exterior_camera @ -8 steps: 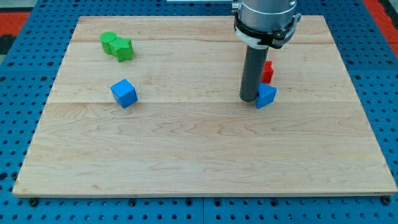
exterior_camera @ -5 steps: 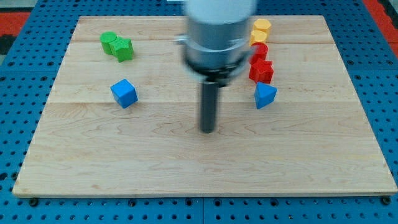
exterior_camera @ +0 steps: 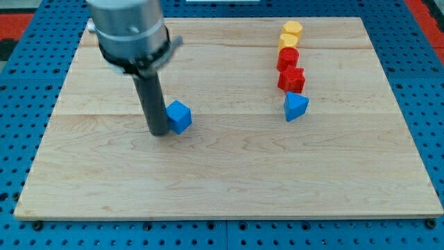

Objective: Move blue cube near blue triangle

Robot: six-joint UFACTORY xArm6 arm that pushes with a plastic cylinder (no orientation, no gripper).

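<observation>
The blue cube (exterior_camera: 180, 116) lies on the wooden board (exterior_camera: 229, 173), left of the middle. My tip (exterior_camera: 159, 132) is down on the board right against the cube's left side. The blue triangle (exterior_camera: 295, 107) lies well to the right of the cube, just below a column of red and yellow blocks. A wide stretch of board separates cube and triangle.
Two red blocks (exterior_camera: 291, 78) (exterior_camera: 288, 57) and two yellow blocks (exterior_camera: 292, 30) (exterior_camera: 288, 41) stand in a column above the blue triangle. The arm's body (exterior_camera: 129, 31) hides the board's upper left, where the green blocks were. A blue pegboard (exterior_camera: 28, 104) surrounds the board.
The rod swung from beside the blue triangle across to the left. It came in behind the blue cube, and the cube has slid to the right, toward the triangle.
</observation>
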